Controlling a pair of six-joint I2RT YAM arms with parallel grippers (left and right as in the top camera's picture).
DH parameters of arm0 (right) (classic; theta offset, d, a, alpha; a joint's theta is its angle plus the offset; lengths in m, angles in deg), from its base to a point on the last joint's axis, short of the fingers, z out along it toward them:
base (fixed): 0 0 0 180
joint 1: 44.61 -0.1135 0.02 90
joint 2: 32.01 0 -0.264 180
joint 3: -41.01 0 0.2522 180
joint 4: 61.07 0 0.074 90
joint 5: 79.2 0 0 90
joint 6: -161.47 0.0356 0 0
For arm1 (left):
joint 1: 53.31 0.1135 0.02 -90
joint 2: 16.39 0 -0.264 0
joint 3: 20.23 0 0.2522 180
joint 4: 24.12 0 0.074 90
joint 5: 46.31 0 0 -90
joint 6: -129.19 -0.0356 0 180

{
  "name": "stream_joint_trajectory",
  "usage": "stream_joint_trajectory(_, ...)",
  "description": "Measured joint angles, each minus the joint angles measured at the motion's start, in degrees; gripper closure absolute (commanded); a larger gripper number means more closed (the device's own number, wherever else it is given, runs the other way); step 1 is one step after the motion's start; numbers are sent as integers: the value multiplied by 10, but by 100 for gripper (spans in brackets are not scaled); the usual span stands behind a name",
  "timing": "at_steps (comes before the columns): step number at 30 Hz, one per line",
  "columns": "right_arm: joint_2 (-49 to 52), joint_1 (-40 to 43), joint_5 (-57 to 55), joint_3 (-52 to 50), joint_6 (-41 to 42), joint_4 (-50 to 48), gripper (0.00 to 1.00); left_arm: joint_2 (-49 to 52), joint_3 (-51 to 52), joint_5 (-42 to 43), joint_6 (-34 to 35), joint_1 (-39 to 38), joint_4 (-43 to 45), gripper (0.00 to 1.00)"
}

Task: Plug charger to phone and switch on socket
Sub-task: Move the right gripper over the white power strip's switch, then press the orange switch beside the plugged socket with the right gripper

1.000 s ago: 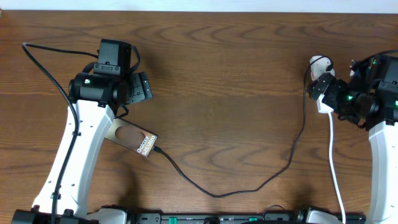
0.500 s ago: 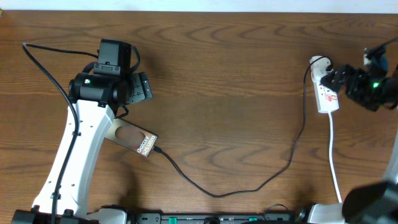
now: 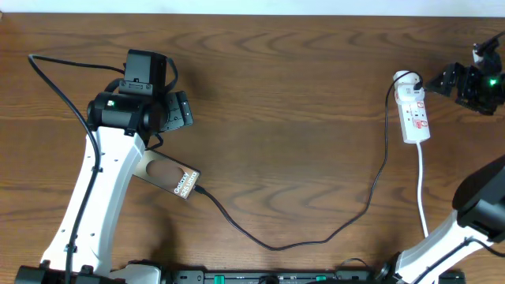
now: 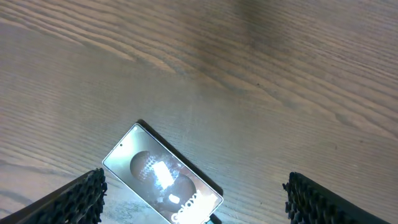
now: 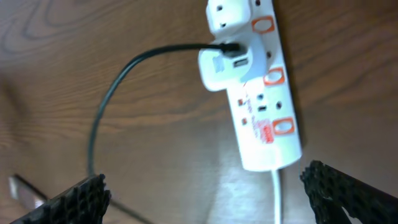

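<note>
The phone (image 3: 170, 177) lies flat at the left of the table, its glossy face (image 4: 163, 181) under my left wrist camera. The charger, a thin black cable (image 3: 316, 237), runs from a plug at the phone's lower corner (image 3: 199, 189) across the table to a white adapter (image 5: 226, 63) in the socket (image 3: 414, 116). That socket (image 5: 266, 106) is a white strip with orange-red switches. My left gripper (image 3: 184, 110) (image 4: 196, 208) hovers open above the phone, touching nothing. Over at the far right, my right gripper (image 3: 444, 80) (image 5: 211, 199) is open and empty, raised to the right of the socket.
The socket's white cord (image 3: 424, 197) runs toward the front edge. A thicker black arm cable (image 3: 59, 75) loops at the far left. Bare brown wood (image 3: 292, 134) separates the phone and the socket.
My right arm has swung right and back, uncovering the strip. The left arm, phone and cable have not moved.
</note>
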Motion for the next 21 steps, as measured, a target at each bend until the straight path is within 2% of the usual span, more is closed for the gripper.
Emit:
stream_joint_trajectory(12,107,0,43,1,-36,-107,1,0,0,0,0,0,0,10)
stream_joint_trajectory(21,137,-4,65,1,-38,-123,1,0,0,0,0,0,0,10)
